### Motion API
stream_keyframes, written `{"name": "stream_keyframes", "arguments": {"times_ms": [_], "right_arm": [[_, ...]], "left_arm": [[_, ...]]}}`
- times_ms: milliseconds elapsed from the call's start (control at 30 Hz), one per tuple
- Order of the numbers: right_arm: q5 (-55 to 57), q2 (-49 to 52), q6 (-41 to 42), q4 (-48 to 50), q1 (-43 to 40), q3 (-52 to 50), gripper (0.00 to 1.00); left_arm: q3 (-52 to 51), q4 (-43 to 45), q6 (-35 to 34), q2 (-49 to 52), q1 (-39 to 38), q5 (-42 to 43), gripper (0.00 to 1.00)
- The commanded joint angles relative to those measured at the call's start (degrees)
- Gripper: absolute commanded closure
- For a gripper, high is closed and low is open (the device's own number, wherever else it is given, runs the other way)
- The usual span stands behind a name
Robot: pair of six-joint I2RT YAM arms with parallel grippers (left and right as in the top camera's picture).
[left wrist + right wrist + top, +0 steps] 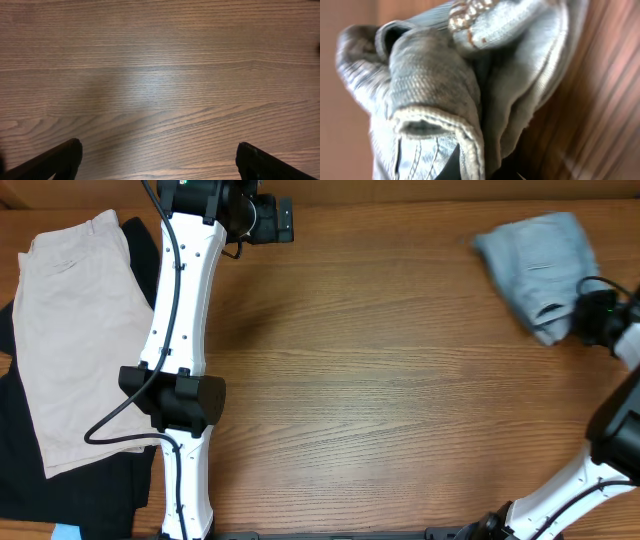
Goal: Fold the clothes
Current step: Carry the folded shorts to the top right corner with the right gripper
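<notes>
The left gripper point(159, 161) is spread wide, with bare table point(160, 75) between its jaws. The denim shorts point(538, 262) lie in a folded heap right in front of the right gripper point(590, 315), cloth between its tips. The wrist view is close and blurred, but those jaws are clamped on the cloth.

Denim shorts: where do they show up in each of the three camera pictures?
Overhead: the denim shorts lie bunched at the top right.
Left wrist: not in it, only bare table.
Right wrist: the denim shorts fill most of the frame, very close.
Shared landmark: the wood-grain table, seen in all three.
</notes>
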Motion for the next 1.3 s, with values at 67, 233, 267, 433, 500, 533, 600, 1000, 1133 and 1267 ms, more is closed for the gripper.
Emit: {"name": "stream_keyframes", "arguments": {"times_ms": [67,233,267,433,500,533,600,1000,1133,1267], "right_arm": [[4.3,-0.1,0.9,3.2,2.0,-0.2,0.96],[8.0,0.5,0.9,5.8,3.8,-0.2,0.96],[8.4,0.7,0.8,6.3,4.1,-0.2,0.96],[8.8,1.8,0.9,9.4,4.5,-0.2,0.96],[8.8,2.4,0.9,10.1,4.6,-0.2,0.96],[8.8,2.6,0.9,10.2,4.6,-0.2,0.96],[8.8,3.1,0.9,10.3,4.6,-0.2,0.94],[4.9,-7.0,-8.0,1.6,1.5,0.8,0.0],[4.2,-18.4,-15.8,-6.6,-0.3,1.0,0.0],[3.1,-30.7,-23.8,-14.6,-0.3,1.0,0.0]], "left_arm": [[0.7,0.3,0.2,-0.4,0.3,-0.8,0.0],[0.7,0.4,0.2,-0.4,0.3,-0.8,0.0],[0.7,0.5,0.2,-0.4,0.3,-0.8,0.0],[0.7,0.5,0.2,-0.4,0.3,-0.8,0.0],[0.7,0.5,0.2,-0.4,0.2,-0.8,0.0],[0.7,0.5,0.2,-0.4,0.2,-0.8,0.0],[0.7,0.5,0.2,-0.4,0.2,-0.8,0.0],[0.7,0.9,0.3,-0.4,0.3,-2.8,0.0],[0.7,0.9,0.2,-0.4,0.3,-3.0,0.0],[0.7,0.9,0.2,-0.4,0.3,-3.0,0.0]]}}
